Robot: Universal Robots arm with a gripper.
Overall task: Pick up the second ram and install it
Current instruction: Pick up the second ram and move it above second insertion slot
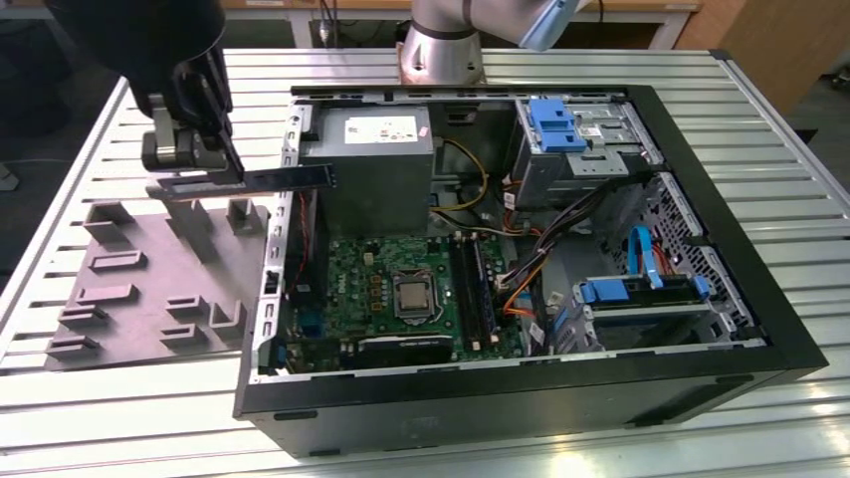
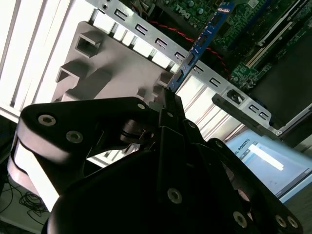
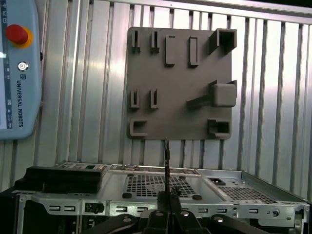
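My gripper (image 1: pixel 217 179) hangs at the exterior view's upper left, shut on the second ram (image 1: pixel 279 178). This long thin dark stick is held level, pointing toward the open computer case (image 1: pixel 531 398). It is above the far edge of the grey plastic block (image 1: pixel 146 289) and reaches the case's wall. In the second wrist view the ram (image 2: pixel 200 44) juts from the gripper (image 2: pixel 169 100) toward the green board (image 2: pixel 243 29). In the first wrist view the ram (image 3: pixel 166 161) appears edge-on above the gripper (image 3: pixel 166 195). The board's long black slots (image 1: pixel 473 284) lie beside the processor socket (image 1: pixel 413 294).
Inside the case are a grey power supply (image 1: pixel 365 149), blue drive brackets (image 1: pixel 551 124) and loose cables (image 1: pixel 531 269). The block with upright posts (image 3: pixel 180 83) lies on the slatted metal table (image 1: pixel 119 398). A teach pendant (image 3: pixel 17 68) rests beside it.
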